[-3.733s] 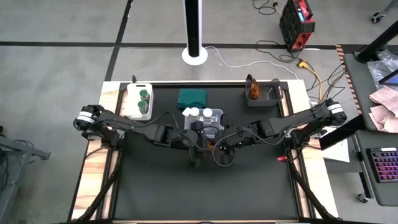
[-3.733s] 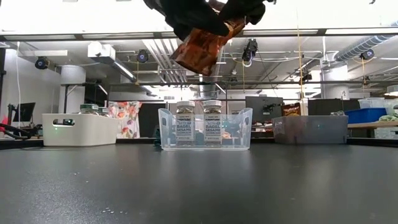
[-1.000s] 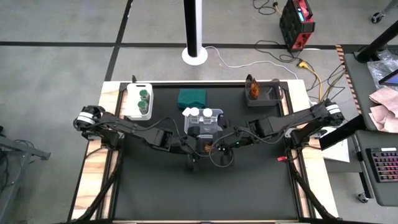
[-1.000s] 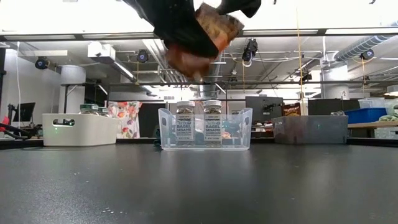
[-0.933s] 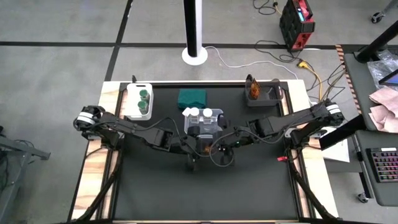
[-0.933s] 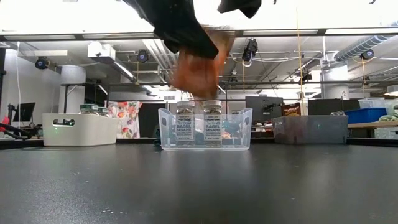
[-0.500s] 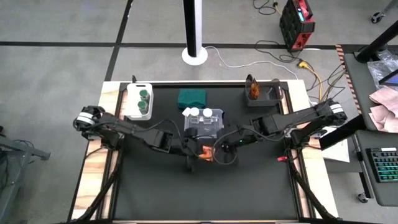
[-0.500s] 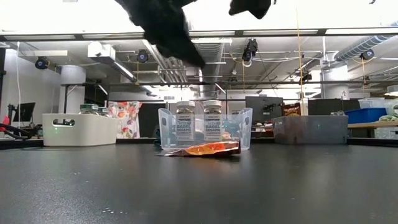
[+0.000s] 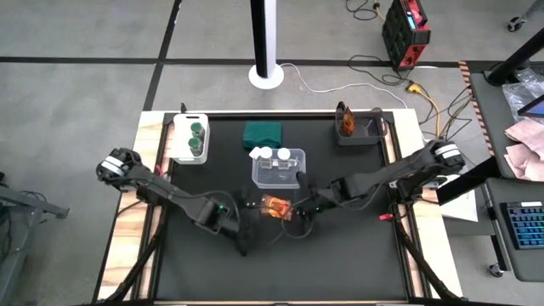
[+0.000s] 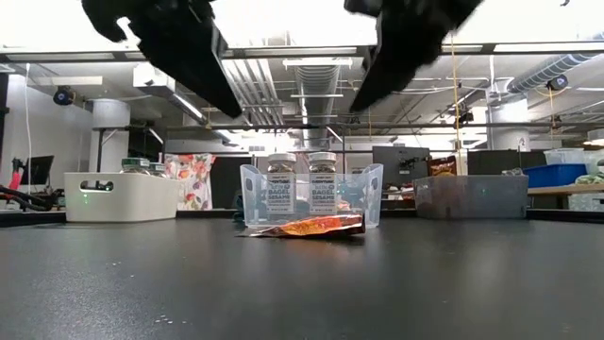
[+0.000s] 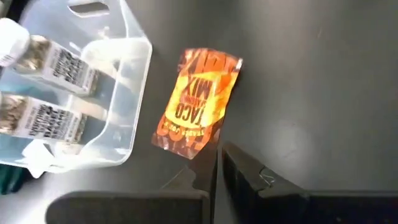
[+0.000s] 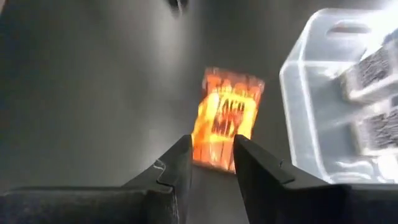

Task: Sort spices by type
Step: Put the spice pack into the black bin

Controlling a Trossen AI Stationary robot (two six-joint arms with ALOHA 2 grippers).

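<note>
An orange-red spice packet lies flat on the black table, just on the near side of the clear bin, and shows also in the low view. Neither gripper touches it. My left gripper hovers nearly shut above the packet's left side. My right gripper hangs open on its right. Two clear jars with white lids stand in the clear bin. Two green-lidded jars stand in the white bin. Another packet stands upright in the grey bin.
A dark green square block lies at the far middle, behind the clear bin. The white bin is at the far left, the grey bin at the far right. Open black table surface stretches toward the near edge.
The packet, held aloft between both grippers a second ago, has dropped and now lies flat on the table before the clear bin. Both grippers have let go and drawn apart, the left toward the near left.
</note>
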